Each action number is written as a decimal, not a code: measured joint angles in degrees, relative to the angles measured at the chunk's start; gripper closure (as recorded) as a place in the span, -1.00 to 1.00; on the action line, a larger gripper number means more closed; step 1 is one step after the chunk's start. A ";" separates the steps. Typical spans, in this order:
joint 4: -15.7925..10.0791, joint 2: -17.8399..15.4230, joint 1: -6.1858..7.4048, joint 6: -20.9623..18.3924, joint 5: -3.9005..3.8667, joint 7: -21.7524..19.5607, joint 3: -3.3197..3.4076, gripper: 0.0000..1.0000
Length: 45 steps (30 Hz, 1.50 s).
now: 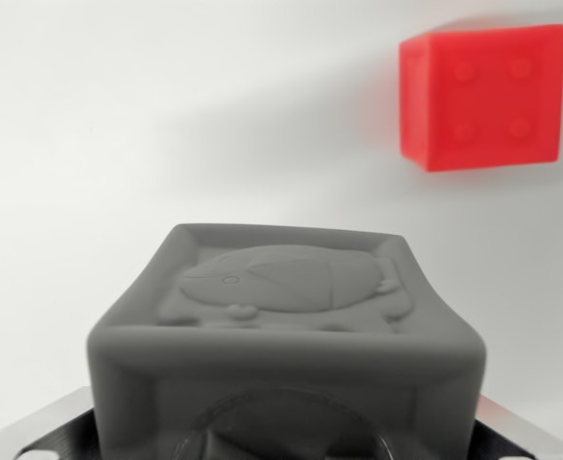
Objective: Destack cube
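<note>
A grey cube (286, 326) fills the lower middle of the wrist view, very close to the camera. An embossed animal figure shows on its upper face. It sits between the dark finger parts of my gripper (281, 431), which show at the bottom left and bottom right corners. The gripper is shut on this cube and holds it above the white surface. A red cube (484, 96) with four round studs on its face rests on the surface at the view's upper right, well apart from the grey one. The fingertips are hidden behind the grey cube.
A plain white tabletop (166, 125) spreads across the rest of the view. A soft shadow lies left of the red cube.
</note>
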State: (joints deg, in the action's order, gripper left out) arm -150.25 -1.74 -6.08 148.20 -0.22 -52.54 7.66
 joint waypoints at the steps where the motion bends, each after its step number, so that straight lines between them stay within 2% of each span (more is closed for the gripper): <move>1: -0.16 0.00 0.12 0.19 0.00 -0.30 -0.12 1.00; 26: -3.81 0.35 2.59 4.29 0.00 -7.84 -3.09 1.00; 45: -5.86 1.58 4.95 7.55 0.04 -13.82 -5.21 1.00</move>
State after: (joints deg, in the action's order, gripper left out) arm -156.11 -0.17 -1.13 155.75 -0.19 -66.36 2.45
